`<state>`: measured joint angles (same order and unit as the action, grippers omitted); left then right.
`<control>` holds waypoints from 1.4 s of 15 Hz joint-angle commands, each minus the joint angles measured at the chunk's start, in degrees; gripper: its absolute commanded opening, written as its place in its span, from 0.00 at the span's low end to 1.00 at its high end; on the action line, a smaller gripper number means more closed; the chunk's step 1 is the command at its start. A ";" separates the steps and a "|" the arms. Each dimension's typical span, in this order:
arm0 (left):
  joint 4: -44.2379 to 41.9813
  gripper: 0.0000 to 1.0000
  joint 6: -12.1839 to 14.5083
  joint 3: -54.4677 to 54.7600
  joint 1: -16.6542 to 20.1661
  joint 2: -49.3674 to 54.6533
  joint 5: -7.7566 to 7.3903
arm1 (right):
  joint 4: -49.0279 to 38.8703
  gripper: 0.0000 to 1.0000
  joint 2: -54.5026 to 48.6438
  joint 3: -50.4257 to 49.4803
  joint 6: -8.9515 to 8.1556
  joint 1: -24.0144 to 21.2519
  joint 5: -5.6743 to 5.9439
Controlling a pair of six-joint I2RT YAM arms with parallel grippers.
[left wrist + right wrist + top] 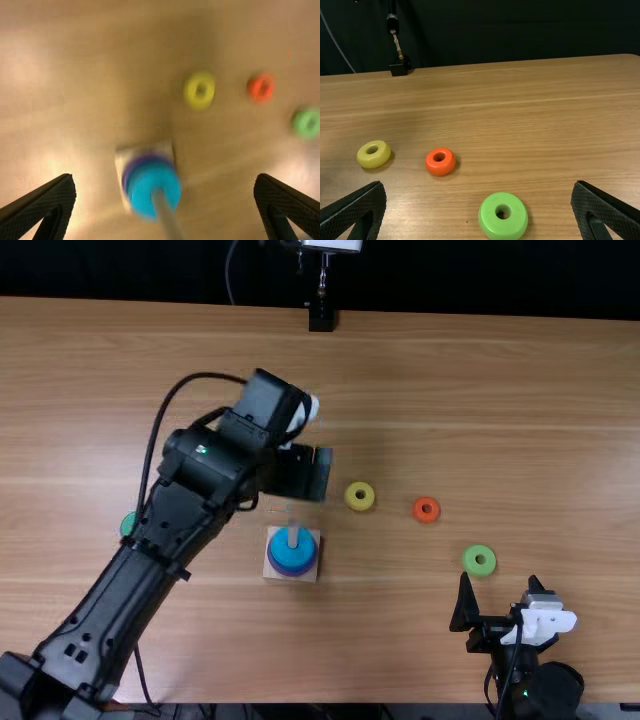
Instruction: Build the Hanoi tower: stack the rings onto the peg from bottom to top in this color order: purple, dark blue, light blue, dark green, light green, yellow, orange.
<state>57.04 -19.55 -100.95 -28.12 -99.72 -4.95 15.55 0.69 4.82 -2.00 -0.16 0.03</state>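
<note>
Top view, 12 o'clock being the table's far edge: the left gripper (318,475) is above the table (540,440), and its peg-and-base target, the peg (293,535) on a square base (276,568), lies at about 6 o'clock from it. The peg carries a light blue ring (287,558) uppermost and a purple ring (141,162) beneath. From the same gripper, the yellow ring (350,497) lies at about 4 o'clock, the orange ring (417,510) between 3 and 4, and the dark green ring (126,525), partly hidden by the left arm, between 8 and 9. The light green ring (470,563) lies just beside the right gripper (498,580), between 10 and 11 o'clock. Wrist views: both grippers are released, fingers well apart and holding nothing.
</note>
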 commanded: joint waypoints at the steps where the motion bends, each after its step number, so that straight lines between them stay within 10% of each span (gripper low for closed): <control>1: -3.67 1.00 0.36 -1.27 2.89 5.15 -0.32 | 4.02 1.00 -0.69 -4.03 -0.32 -0.80 0.60; 9: -18.12 1.00 0.67 25.27 22.93 21.68 -0.22 | 4.02 1.00 -0.69 -4.03 -0.32 -0.80 0.60; 15: -18.33 1.00 24.61 37.84 27.42 24.75 4.95 | 4.02 1.00 -0.69 -4.03 -0.32 -0.80 0.60; 21: -18.01 1.00 25.14 44.26 27.42 17.81 6.95 | 4.02 1.00 -0.69 -4.03 -0.32 -0.80 0.60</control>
<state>39.03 4.16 -57.71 -0.75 -80.95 1.48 15.51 0.71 4.80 -2.02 -0.16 -0.01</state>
